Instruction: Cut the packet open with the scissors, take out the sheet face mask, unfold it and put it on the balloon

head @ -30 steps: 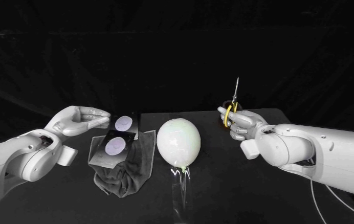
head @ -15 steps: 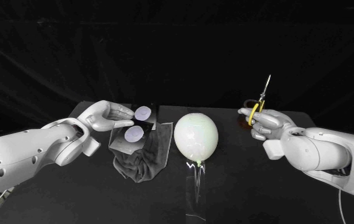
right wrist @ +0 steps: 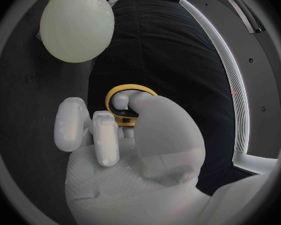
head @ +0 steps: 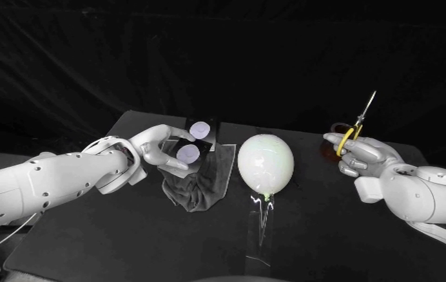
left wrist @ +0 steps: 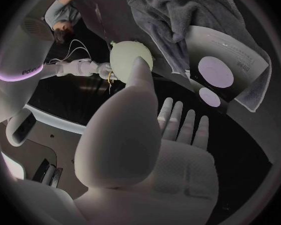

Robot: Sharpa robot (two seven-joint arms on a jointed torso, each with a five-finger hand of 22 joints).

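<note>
The left hand point(head: 165, 150) holds nothing. Its fingers point(left wrist: 189, 127) are straight and a little apart, just beside the packet point(head: 197, 140). The packet lies on a grey cloth point(head: 197, 190) on the desk point(head: 111, 237). The balloon point(head: 266, 163) stands between the cloth and the right hand point(head: 365, 156). This hand holds the scissors point(head: 352, 131) by their yellow handles, with the blades pointing up, apart from the balloon.

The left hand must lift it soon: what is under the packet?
A crumpled grey cloth lies under the packet and spreads past it on the table. The cloth's part beneath the packet is covered, as is anything between them.
</note>
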